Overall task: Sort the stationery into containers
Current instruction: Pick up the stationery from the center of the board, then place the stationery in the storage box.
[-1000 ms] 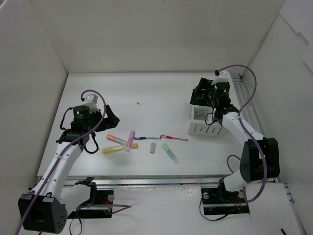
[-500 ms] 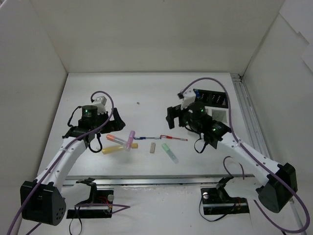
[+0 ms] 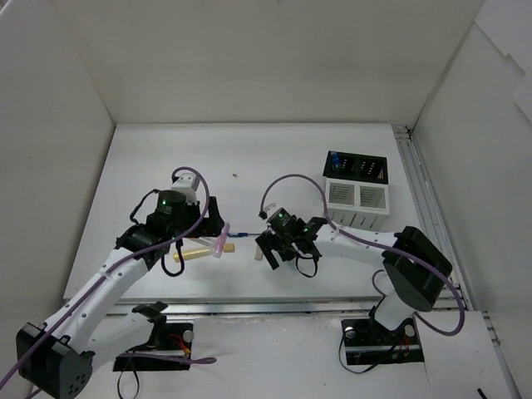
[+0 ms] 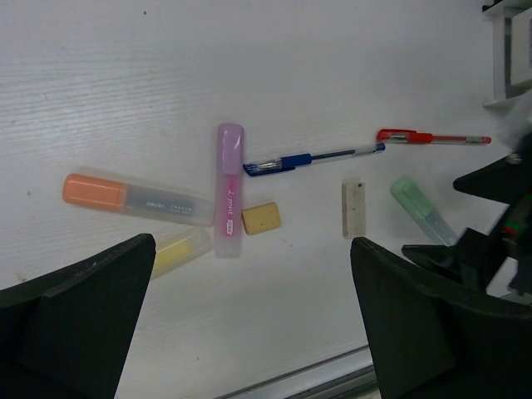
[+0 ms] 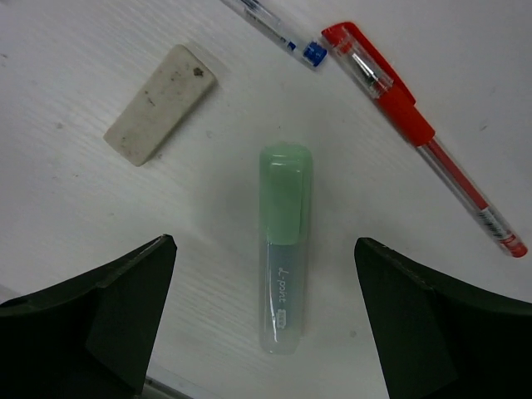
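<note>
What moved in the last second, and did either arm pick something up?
The right arm swung from over the containers toward the near left. Its open jaws now hang over the green marker. The left arm slid right toward the pink marker, jaws open. Nothing was visibly gripped. Both markers, the red pen and the containers stayed put.

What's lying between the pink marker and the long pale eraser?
A small tan eraser beside the pink marker, then bare table to the long eraser; left wrist view.
</note>
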Available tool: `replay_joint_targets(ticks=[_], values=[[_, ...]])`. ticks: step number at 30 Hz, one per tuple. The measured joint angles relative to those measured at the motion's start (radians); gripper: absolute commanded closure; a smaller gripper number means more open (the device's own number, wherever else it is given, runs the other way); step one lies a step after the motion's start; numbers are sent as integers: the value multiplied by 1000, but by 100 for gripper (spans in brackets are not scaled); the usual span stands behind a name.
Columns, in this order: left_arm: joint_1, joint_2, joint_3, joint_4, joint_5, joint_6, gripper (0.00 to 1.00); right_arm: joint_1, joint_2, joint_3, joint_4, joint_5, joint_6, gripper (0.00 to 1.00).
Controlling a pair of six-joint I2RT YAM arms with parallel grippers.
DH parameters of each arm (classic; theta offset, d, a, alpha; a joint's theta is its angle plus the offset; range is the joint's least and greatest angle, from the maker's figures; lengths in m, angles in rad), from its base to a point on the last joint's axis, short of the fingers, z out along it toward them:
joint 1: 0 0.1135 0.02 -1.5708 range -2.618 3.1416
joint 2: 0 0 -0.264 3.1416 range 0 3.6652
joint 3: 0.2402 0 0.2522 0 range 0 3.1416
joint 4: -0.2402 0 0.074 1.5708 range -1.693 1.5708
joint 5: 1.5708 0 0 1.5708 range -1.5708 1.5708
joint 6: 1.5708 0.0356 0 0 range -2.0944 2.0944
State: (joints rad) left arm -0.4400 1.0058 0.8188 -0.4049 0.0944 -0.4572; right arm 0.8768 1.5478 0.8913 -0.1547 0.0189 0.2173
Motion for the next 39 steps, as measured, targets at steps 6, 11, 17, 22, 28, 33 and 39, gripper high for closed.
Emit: replay_joint_targets(ticks=[6,11,17,22,28,33,39], values=[[-18,-77,0,0,-51,-1,0,1,117,22,5,18,31,55],[-18,-67,-1,-6,-70,-1,0,1,134,33,19,27,47,84],[-26,-64,-15,-2,-71,0,0,1,82,31,11,31,41,93],[-26,-56,-15,11,-65,3,0,-33,-163,-21,90,68,27,93],[-26,-34,-15,16,-66,11,0,-167,-533,-167,336,209,-6,92],[-26,6,-9,19,-70,16,0,-263,-621,-208,494,345,-88,92],[-26,87,35,28,-71,27,0,-471,-500,-196,612,521,-126,92]])
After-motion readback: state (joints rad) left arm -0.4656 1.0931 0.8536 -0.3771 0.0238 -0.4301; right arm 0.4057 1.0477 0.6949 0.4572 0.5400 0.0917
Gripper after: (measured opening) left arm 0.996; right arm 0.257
